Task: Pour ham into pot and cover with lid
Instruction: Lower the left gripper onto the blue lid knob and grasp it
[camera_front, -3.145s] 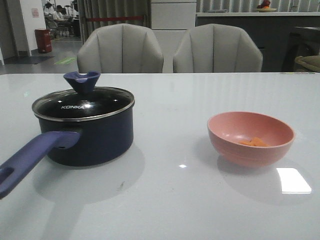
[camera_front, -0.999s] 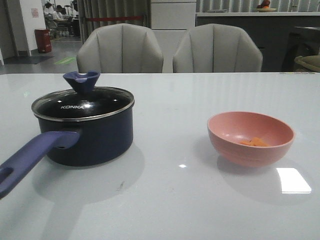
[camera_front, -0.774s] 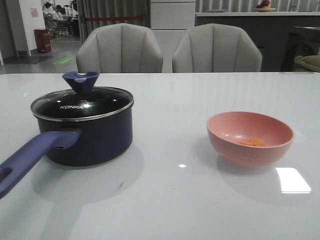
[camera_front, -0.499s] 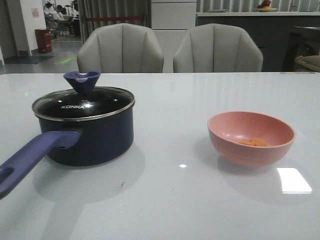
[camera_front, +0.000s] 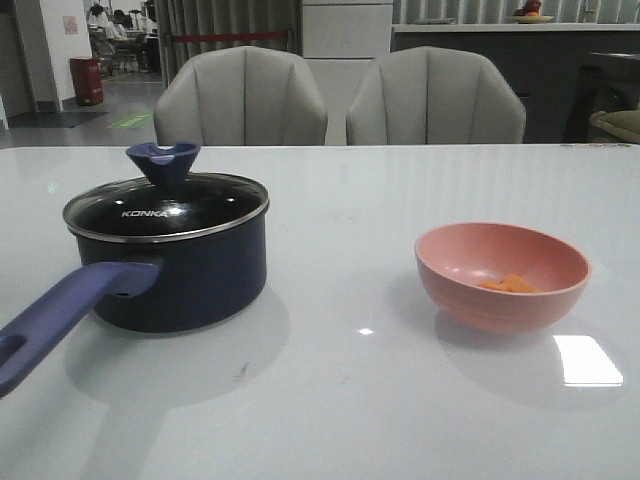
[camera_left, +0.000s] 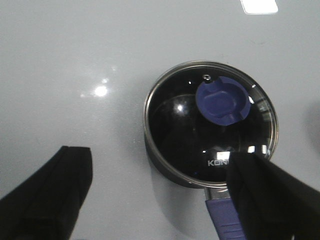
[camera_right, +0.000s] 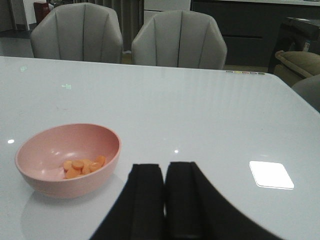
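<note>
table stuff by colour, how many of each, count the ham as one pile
blue/navy: 2, the pot and the knob of its lid
pink: 1, the bowl
orange: 1, the ham pile in the bowl
total: 4

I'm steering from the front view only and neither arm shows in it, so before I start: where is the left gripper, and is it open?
Observer: The left gripper is open and empty, looking down on the pot, whose lid is on.
Operator: And the right gripper?
Observer: The right gripper is shut on nothing, above the table beside the pink bowl, not touching it.
Operator: I can barely see into the bowl. What's in there?
Observer: A small heap of flat orange ham slices lies at the bottom, towards the side nearer the right gripper.
</note>
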